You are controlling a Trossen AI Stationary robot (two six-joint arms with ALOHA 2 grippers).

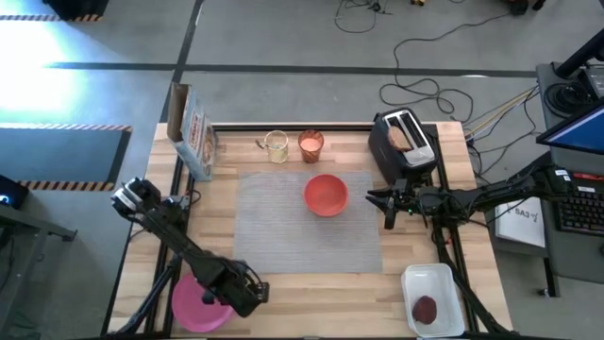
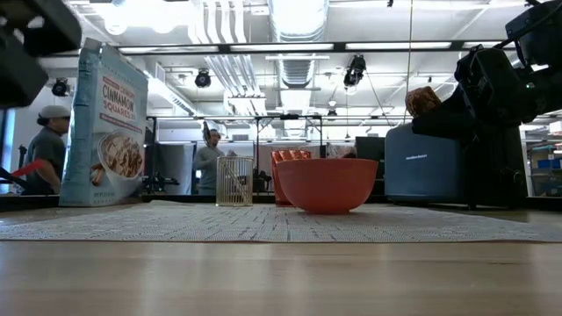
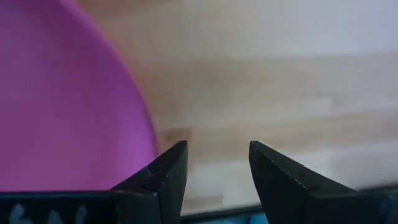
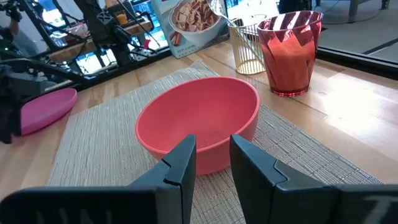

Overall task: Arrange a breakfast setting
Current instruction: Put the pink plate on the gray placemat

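At the bench's front left corner, the pink plate (image 1: pixel 196 304) lies just inside the edge, off the placemat (image 1: pixel 283 227). The left gripper (image 1: pixel 247 295), fingers parted and empty, should straddle its rim squarely. The right gripper (image 1: pixel 389 208), fingers narrowly parted, waits beside the red bowl (image 1: pixel 326 195).

A black toaster (image 1: pixel 404 142) stands at the worktop's (image 1: pixel 311 293) far right corner. A cereal box (image 1: pixel 193 132) stands at the far left corner. A white tray (image 1: pixel 432 300) sits at the near right corner.

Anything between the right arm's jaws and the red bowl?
Nothing: only bare grey placemat lies between the right gripper and the red bowl, seen in the right wrist view.
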